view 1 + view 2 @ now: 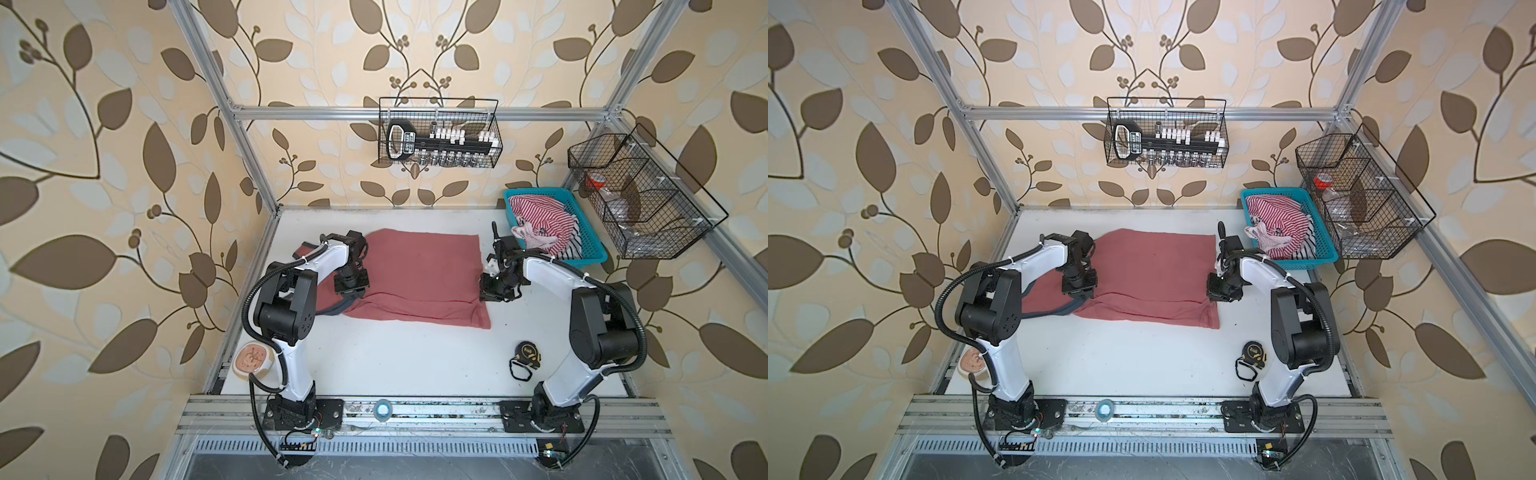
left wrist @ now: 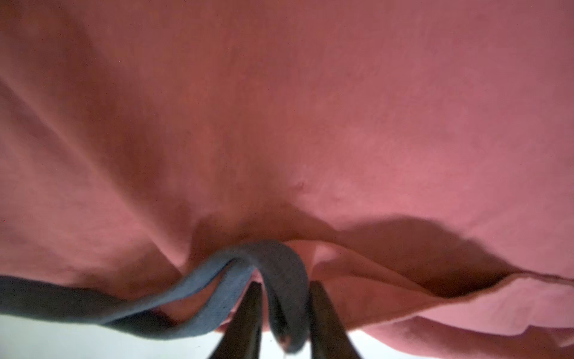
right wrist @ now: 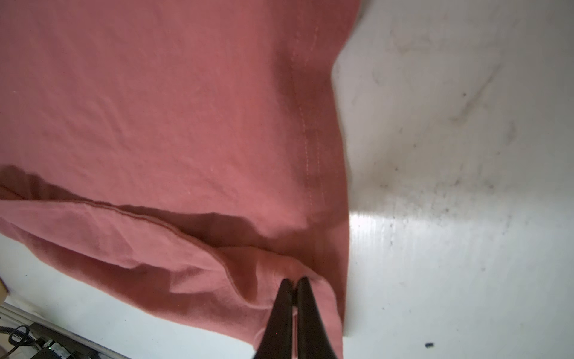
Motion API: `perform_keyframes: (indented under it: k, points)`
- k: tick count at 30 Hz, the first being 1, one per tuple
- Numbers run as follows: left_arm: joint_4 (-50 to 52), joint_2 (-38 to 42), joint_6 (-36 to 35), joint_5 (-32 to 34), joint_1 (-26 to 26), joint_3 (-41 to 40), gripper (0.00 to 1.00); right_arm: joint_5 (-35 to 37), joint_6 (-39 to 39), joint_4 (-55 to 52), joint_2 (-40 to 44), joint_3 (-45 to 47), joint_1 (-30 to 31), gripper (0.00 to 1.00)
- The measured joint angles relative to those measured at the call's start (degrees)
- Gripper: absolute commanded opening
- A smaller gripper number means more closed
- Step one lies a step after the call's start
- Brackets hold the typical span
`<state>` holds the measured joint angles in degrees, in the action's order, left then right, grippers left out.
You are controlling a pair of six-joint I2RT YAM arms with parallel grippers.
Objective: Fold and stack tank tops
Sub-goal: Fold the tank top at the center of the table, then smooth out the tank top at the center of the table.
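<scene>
White desk: your dusty red tank top looks limp and light. Left end effector parted astride the trim, right end effector pinching the hem. Grip those edges.

red tank top: matt cloth; table: smooth, glossy; basket: plastic

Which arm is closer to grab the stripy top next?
Probably right: the right gripper sits beside the blue basket that holds the striped tank top; the left gripper is across the red tank top.
</scene>
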<state>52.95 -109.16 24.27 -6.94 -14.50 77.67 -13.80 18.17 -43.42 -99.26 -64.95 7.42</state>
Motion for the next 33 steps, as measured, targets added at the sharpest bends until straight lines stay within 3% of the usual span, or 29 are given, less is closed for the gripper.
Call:
perform_keyframes:
  k: [6,11,16,24,33]
  points:
    - [0.0,-0.1,0.6,0.0,1.2,2.3,0.38,0.4,-0.2,0.0,0.6,-1.8,-1.1,0.25]
    - [-0.3,1.1,2.2,2.4,1.9,5.6,0.41,3.5,0.7,-0.4,8.4,-1.8,0.5,0.29]
    - [-0.3,6.6,3.2,3.1,1.7,4.8,0.41,5.9,1.5,-0.9,16.3,-0.8,5.7,0.25]
    - [-2.1,11.5,4.5,-0.1,-0.7,-5.0,0.15,8.7,5.0,-2.4,17.4,6.8,11.9,0.18]
    - [-5.8,9.1,4.4,-5.0,-3.5,-8.9,0.17,10.1,8.4,-1.2,14.6,8.4,16.2,0.24]
